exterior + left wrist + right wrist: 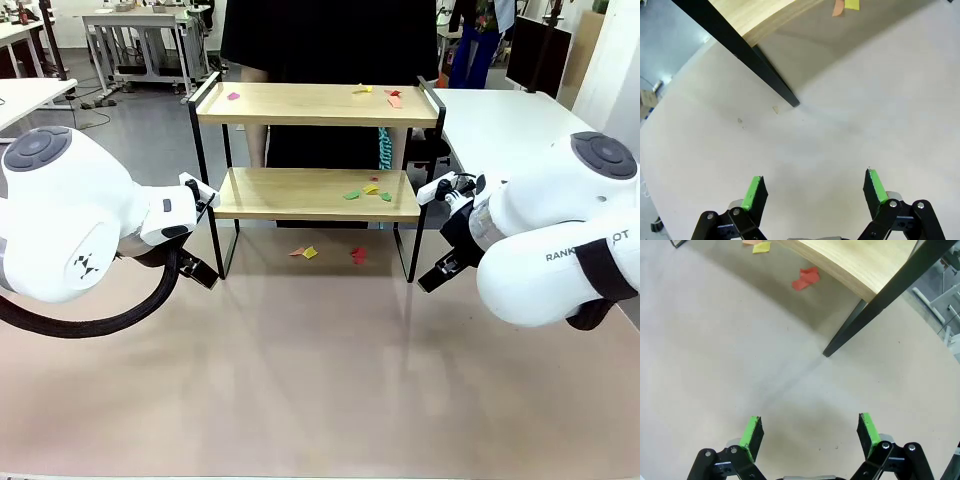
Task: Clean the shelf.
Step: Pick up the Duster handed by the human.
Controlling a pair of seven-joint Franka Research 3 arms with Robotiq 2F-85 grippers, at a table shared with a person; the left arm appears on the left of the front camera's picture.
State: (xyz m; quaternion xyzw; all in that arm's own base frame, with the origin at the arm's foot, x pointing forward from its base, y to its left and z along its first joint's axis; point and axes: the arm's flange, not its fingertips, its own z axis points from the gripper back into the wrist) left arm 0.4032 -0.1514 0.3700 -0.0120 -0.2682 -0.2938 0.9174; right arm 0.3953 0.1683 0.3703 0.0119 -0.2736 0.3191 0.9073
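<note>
Left gripper point(815, 178): fingers spread, nothing held, over bare table point(850, 130), near leg of shelf point(300, 195). Right gripper point(810, 419): likewise spread and empty, by opposite leg. Shelf stood mid-table, between arms. Judged stiff, light, easily shoved; best gripped at black frame uprights. Paper scraps point(368, 190) scattered on both boards and underneath; judged flimsy, flat, hard to pinch.

I see the shelf point(300, 104) standing on the desk point(320, 380), with coloured paper scraps point(368, 190) on both boards and on the desk beneath. My left claw point(198, 268) sits just beside its left front leg, and my right claw point(440, 272) beside the right one. A person point(330, 40) stands behind.
</note>
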